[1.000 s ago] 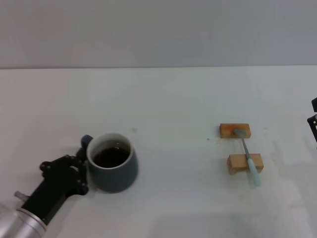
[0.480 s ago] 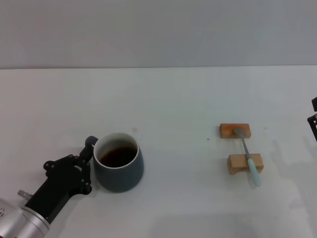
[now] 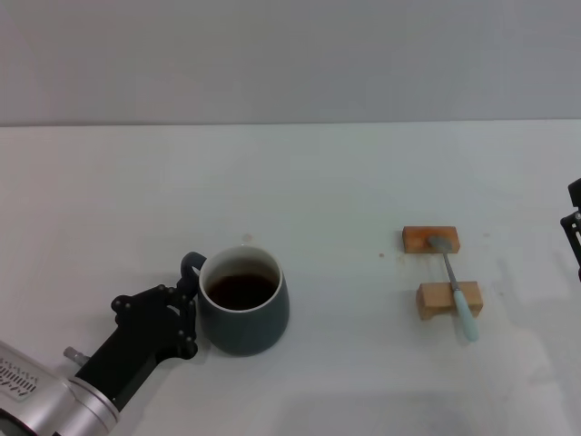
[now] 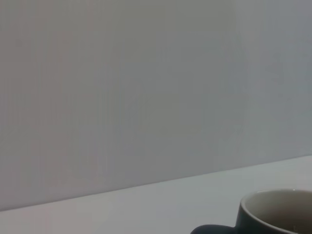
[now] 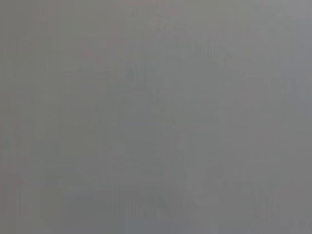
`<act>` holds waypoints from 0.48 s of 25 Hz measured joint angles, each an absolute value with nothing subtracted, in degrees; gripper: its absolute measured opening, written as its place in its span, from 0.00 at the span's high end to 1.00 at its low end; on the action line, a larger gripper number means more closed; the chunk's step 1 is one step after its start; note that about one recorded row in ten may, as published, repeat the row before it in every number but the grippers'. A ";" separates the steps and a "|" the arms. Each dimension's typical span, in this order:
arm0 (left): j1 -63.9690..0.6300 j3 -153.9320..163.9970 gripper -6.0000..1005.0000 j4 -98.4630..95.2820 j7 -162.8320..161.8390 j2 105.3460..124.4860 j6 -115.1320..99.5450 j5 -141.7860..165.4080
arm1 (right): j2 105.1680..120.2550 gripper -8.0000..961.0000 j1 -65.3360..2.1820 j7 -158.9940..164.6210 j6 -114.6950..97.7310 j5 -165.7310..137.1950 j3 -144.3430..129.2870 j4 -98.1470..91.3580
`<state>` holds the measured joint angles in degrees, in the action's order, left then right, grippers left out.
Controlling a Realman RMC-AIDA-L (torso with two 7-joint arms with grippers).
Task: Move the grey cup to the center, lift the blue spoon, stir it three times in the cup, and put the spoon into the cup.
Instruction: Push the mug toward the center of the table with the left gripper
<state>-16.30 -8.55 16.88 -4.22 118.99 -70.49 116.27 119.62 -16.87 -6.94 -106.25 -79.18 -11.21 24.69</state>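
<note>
The grey cup [image 3: 243, 313], dark brown liquid inside, stands left of the table's middle, its loop handle pointing left. My left gripper [image 3: 188, 298] is black and comes in from the lower left, shut on the cup at that handle. In the left wrist view the grey cup [image 4: 278, 212] shows only its rim, upper side and part of its handle. The blue spoon [image 3: 454, 283] lies across two wooden blocks on the right, its silver bowl on the far block and its pale blue handle past the near one. My right gripper [image 3: 575, 227] barely shows at the right edge, away from the spoon.
The far wooden block [image 3: 419, 240] and the near wooden block [image 3: 436, 301] sit right of centre on the white table [image 3: 345, 182]. A grey wall rises behind the table. The right wrist view is a blank grey field.
My left gripper has slid the grey cup to the right and slightly nearer, toward the table's middle. The spoon, the blocks and the right arm have not moved.
</note>
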 joint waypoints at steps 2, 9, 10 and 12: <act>-16.18 -8.78 0.92 16.87 -4.22 118.96 -70.29 116.29 | 119.62 0.18 -16.87 -6.94 -106.26 -79.20 -11.21 24.70; -12.96 -13.23 0.91 14.76 -4.28 118.36 -72.00 115.82 | 119.62 0.18 -16.73 -6.94 -106.36 -79.85 -11.25 24.77; -12.27 -14.20 0.91 14.34 -4.43 118.30 -72.83 115.82 | 119.62 0.18 -16.66 -6.95 -106.36 -80.28 -11.25 24.78; -10.54 -16.36 0.91 13.31 -4.84 118.17 -75.14 115.79 | 119.61 0.18 -16.46 -7.05 -106.31 -81.15 -11.25 24.75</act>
<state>-10.54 -16.36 13.31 -4.84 118.17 -75.14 115.79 119.61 -16.46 -7.05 -106.31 -81.15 -11.26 24.75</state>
